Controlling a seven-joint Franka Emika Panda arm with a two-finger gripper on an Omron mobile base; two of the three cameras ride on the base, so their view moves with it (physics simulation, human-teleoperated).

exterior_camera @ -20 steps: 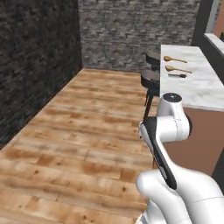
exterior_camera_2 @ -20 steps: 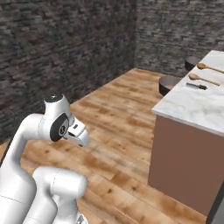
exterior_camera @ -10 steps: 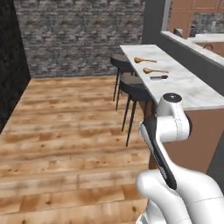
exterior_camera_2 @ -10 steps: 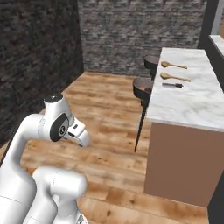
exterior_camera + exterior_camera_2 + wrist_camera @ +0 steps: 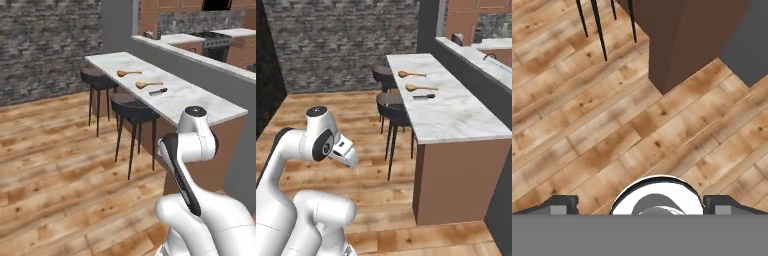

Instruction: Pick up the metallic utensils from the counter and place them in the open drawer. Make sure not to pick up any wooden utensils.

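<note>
Metallic utensil beside wooden spoons on counter; claw wide, empty.

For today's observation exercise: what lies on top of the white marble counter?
On the counter: two wooden spoons and a dark-handled utensil. A fork may be there, but is too small to make out.

Two dark bar stools on wooden plank floor — grey brick wall behind

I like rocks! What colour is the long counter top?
White with grey veins on the counter; right base view shows it best.
</note>
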